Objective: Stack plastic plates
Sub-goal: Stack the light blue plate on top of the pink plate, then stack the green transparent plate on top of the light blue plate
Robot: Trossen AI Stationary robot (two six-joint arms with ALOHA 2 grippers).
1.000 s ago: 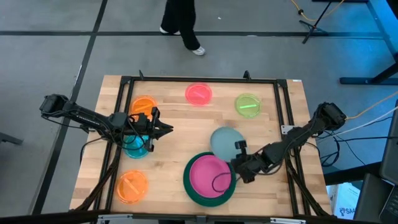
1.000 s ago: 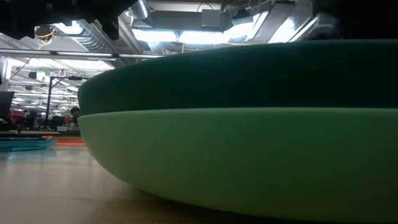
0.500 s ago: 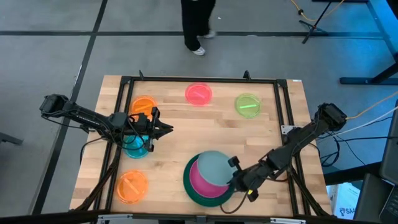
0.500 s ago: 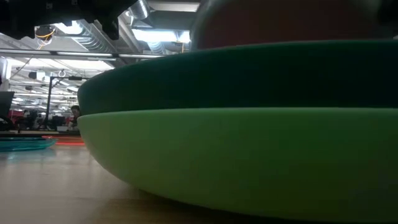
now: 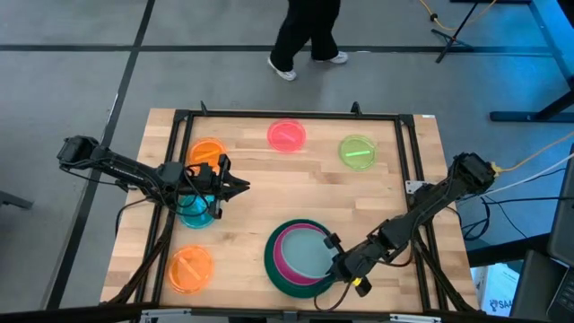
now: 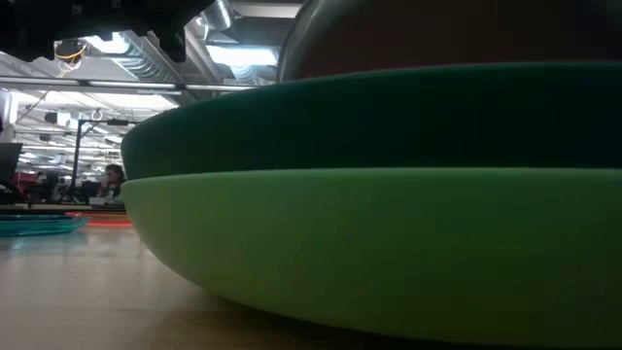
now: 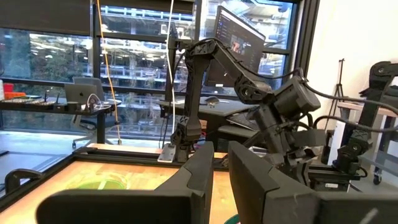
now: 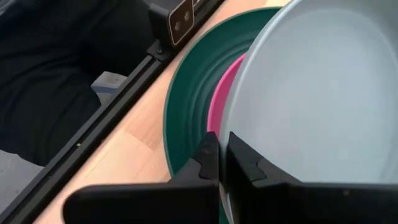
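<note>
Right tool [image 5: 342,263] pinches the grey-blue plate [image 5: 307,250] by its rim, over the magenta plate [image 5: 285,254] in the dark green plate [image 5: 273,269]. Mint plate [image 6: 389,262] shows only in low view. Left tool [image 5: 235,187], nearly closed and empty, hovers by the teal plate [image 5: 194,213].

The right gripper [image 5: 343,263] has swung in toward the near edge of the bench, carrying the grey-blue plate [image 5: 305,252] from its spot beside the stack until it sits over the magenta plate [image 5: 284,256] inside the dark green plate [image 5: 273,269]. Beyond the bench, a person [image 5: 308,36] has walked along the floor to the right.
</note>
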